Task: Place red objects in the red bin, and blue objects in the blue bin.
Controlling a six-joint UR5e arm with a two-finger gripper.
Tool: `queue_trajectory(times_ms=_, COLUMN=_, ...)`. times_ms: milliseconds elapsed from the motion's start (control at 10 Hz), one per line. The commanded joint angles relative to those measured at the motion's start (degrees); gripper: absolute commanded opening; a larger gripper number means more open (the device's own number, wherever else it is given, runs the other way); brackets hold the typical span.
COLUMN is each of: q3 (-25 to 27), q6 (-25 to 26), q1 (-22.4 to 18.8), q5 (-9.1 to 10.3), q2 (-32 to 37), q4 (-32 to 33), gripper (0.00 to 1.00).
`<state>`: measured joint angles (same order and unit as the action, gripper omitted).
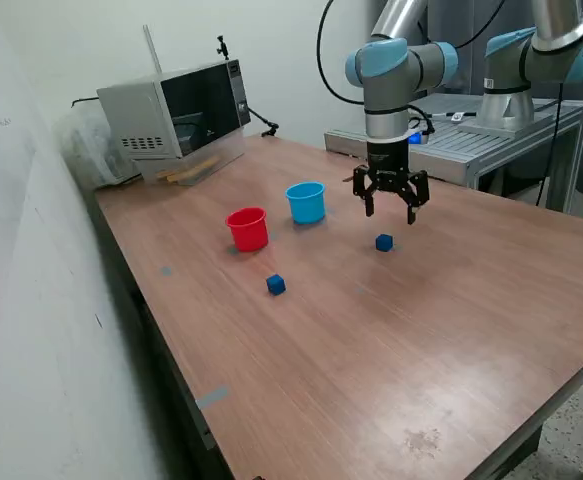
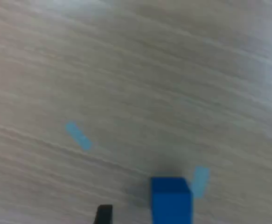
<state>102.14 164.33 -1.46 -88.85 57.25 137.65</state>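
Note:
A dark-blue cube (image 1: 384, 242) lies on the wooden table (image 1: 391, 340), just below my gripper (image 1: 391, 210), which hangs open and empty a little above it. In the wrist view this cube (image 2: 170, 200) sits between the fingers, nearer to the dark fingertip (image 2: 104, 214). A second dark-blue cube (image 1: 276, 285) lies nearer the table's front, on the exterior view's left. The red cup (image 1: 248, 228) and the light-blue cup (image 1: 306, 202) stand upright side by side beyond it. No red cubes are in view.
A microwave (image 1: 176, 115) stands at the table's far corner on the exterior view's left. A second robot arm (image 1: 531, 60) stands on a metal bench (image 1: 511, 130) behind. Small blue tape marks (image 2: 78, 136) are stuck on the tabletop.

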Motion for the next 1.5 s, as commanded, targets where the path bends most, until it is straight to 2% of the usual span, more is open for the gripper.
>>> queue_trajectory(times_ms=0, q3=-1.5, q6=-4.0, q1=2.1, q5=0.08, q2=-2.3, q4=0.3, gripper=1.0)
queue_trajectory(times_ms=600, q3=-1.2, q6=-3.8, q1=-0.7, q5=0.43, q2=-2.4, q4=0.4, gripper=1.0)
queue_trajectory(times_ms=1000, q3=-1.4, q6=-3.4, q1=-0.7, q5=0.43, q2=-3.6, q4=1.0, gripper=1.0)
queue_trajectory(times_ms=1400, q3=-1.6, q6=-0.4, q1=-0.1, q5=0.34, q2=-5.1, q4=2.3, gripper=1.0)
